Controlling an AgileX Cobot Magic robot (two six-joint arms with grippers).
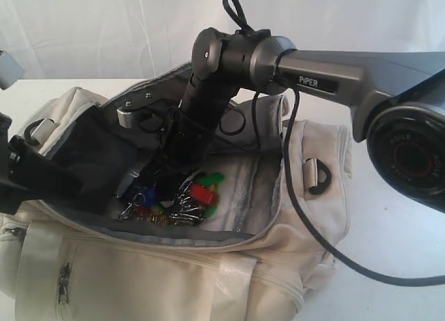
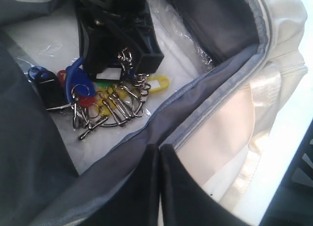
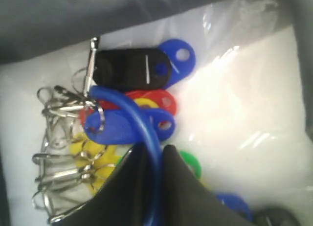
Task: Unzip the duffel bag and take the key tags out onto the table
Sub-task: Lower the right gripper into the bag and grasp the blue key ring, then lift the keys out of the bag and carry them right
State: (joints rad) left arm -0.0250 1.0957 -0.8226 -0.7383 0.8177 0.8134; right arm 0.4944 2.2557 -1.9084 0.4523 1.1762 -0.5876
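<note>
1. The desk (image 1: 400, 231) is carrying the duffel bag (image 1: 299, 161). Nothing of the bunch is lying on the desk yet, so the delivery is remaining to do.
2. The bag is gaping open along its top zipper (the unzipping is looking done), with its dark lining showing.
3. The left tool (image 2: 160, 150) is sitting closed at the bag's grey rim. Whether fabric is pinched between its tips is hard to tell.
4. The right tool (image 3: 154, 155) is reaching inside and clamping the blue loop (image 3: 139, 116) of the bunch.
5. The key tags (image 3: 127, 101) are lying on the bag's floor, not yet lifted, and some are hiding beneath the tool.
</note>
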